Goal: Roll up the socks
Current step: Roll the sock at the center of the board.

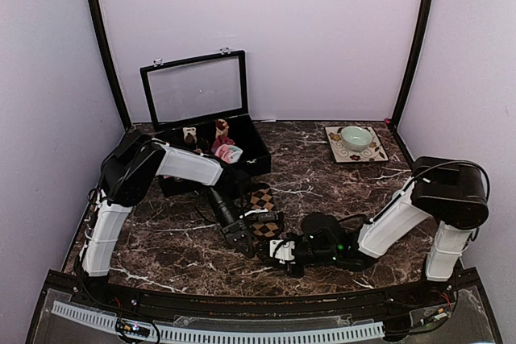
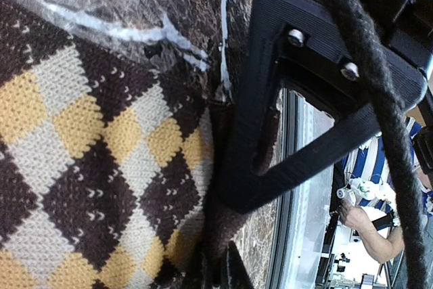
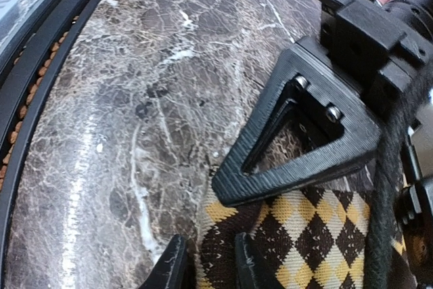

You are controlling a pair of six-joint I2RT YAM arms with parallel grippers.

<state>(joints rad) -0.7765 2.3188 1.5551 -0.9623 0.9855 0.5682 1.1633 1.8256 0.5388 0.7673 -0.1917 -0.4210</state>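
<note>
The dark brown sock with tan diamond checks [image 1: 262, 201] [image 2: 88, 167] [image 3: 318, 235] lies flat on the marble table, near the front. My left gripper [image 1: 240, 241] [image 2: 218, 272] is shut on its dark edge. My right gripper [image 1: 278, 249] [image 3: 210, 265] stands astride the sock's corner with its jaws narrowly apart; the fabric between them looks flat, not bunched. Each wrist view shows the other arm's triangular finger close by, touching or almost touching the sock. The pink and mint sock [image 1: 229, 151] sits in the black box at the back.
A black box [image 1: 260, 144] with its clear lid raised [image 1: 193, 90] stands at the back left and holds small sock bundles [image 1: 190, 136]. A mint bowl [image 1: 355, 136] rests on a patterned tile [image 1: 375, 153] at the back right. The table's front rail [image 3: 40, 65] is close.
</note>
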